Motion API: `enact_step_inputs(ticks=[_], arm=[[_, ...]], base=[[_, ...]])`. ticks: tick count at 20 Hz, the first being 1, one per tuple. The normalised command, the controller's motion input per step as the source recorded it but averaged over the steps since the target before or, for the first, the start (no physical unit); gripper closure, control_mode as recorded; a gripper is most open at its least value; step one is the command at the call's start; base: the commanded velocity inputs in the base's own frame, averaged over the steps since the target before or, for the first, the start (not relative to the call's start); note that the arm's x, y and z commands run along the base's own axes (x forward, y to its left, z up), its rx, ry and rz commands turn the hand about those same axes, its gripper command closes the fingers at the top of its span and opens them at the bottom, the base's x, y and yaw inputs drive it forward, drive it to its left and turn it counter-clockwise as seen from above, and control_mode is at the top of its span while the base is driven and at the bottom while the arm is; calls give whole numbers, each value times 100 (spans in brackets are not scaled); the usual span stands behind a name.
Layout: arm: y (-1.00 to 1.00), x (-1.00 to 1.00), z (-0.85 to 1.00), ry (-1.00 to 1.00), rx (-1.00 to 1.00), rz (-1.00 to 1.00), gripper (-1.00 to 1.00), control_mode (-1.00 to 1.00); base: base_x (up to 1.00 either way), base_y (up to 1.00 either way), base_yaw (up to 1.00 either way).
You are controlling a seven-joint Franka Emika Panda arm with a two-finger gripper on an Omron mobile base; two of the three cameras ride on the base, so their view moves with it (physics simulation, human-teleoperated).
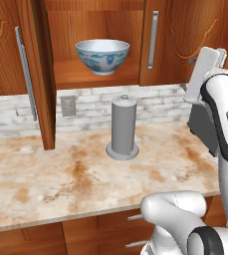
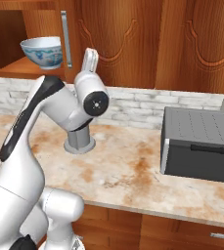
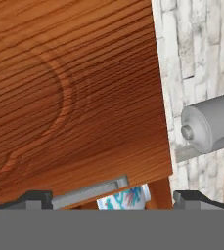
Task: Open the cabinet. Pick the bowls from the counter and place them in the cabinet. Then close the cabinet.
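bowl (image 1: 102, 56) sits upright on the shelf (image 1: 93, 75) inside the cabinet (image 1: 96, 35), blue pattern facing out, pale inside. in the hand view a sliver of the bowl (image 3: 125, 198) shows between the two dark fingertips (image 3: 35, 199), just past the lower end of a silver handle (image 3: 89, 191). the jaws stand wide, one tip at each side of the hand view, and nothing is between them or touching them.

the gripper (image 3: 113, 200) faces the carved front of the right door (image 3: 69, 97), which lies directly ahead of the jaws; the handle runs across just beyond the tips. to one side of the jaws, past the door's edge, is the white brick wall (image 3: 196, 58) and the grey cylinder (image 3: 211, 124), seen rolled on its side because the hand is turned.

from the left base view the left door (image 1: 38, 74) is swung open, edge toward the camera, with its long handle (image 1: 26, 74) showing; the right door (image 1: 158, 40) is shut and its handle (image 1: 153, 40) is upright. the hand (image 1: 205, 74) is raised near that shut door, well apart from the bowl. the cylinder (image 1: 122, 127) stands upright on the counter (image 1: 60, 184), below the shelf. in the right base view the hand (image 2: 89, 61) points up beside the handle (image 2: 64, 39), the bowl (image 2: 42, 52) is just to the far side of it, and a grey box-shaped appliance (image 2: 199, 144) rests on the counter (image 2: 128, 180) well off to the other side.
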Motion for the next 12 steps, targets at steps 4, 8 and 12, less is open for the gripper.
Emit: enact_step_inputs(ticks=[4, 8, 12], arm=[[-43, -60, 21, 11, 8, 0, -100, -100], [-50, -73, 0, 12, 6, 0, -100, -100], [0, -82, -3, 0, 0, 0, -100, -100]], base=[[0, 0, 0], [0, 0, 0], [0, 0, 0]])
